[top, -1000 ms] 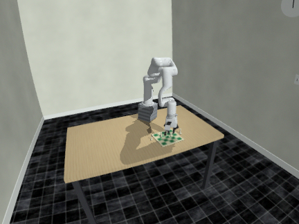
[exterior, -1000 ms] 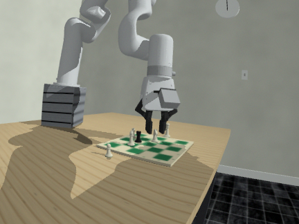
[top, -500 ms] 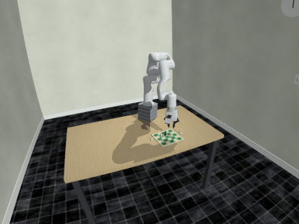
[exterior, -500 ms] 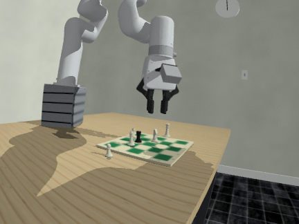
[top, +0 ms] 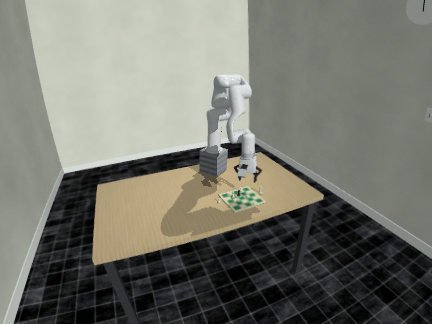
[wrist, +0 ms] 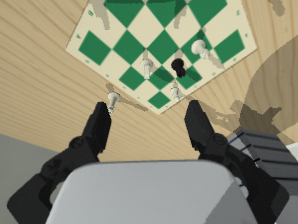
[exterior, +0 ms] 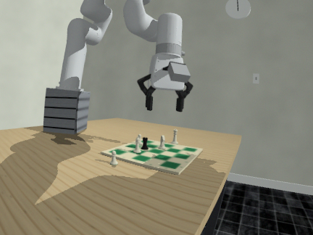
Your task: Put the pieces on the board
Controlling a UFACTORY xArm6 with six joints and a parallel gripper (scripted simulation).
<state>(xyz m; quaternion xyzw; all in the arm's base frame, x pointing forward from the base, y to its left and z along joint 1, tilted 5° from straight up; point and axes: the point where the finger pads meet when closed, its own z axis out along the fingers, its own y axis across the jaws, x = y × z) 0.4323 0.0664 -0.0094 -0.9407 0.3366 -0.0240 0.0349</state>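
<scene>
My gripper is open and empty, hanging well above the far side of the small green and cream board. On the board the black rook stands upright, also seen in the wrist view. A white piece that looks like the knight stands upright on a square beside it and shows in the wrist view. A tall white piece, the queen, stands on the table just past the board's far edge. The white pawn stands on the table at the board's near-left edge.
Other white pieces stand on the board left of the rook. The arm's grey ribbed base sits at the back left of the wooden table. The table's right edge lies to the right of the board.
</scene>
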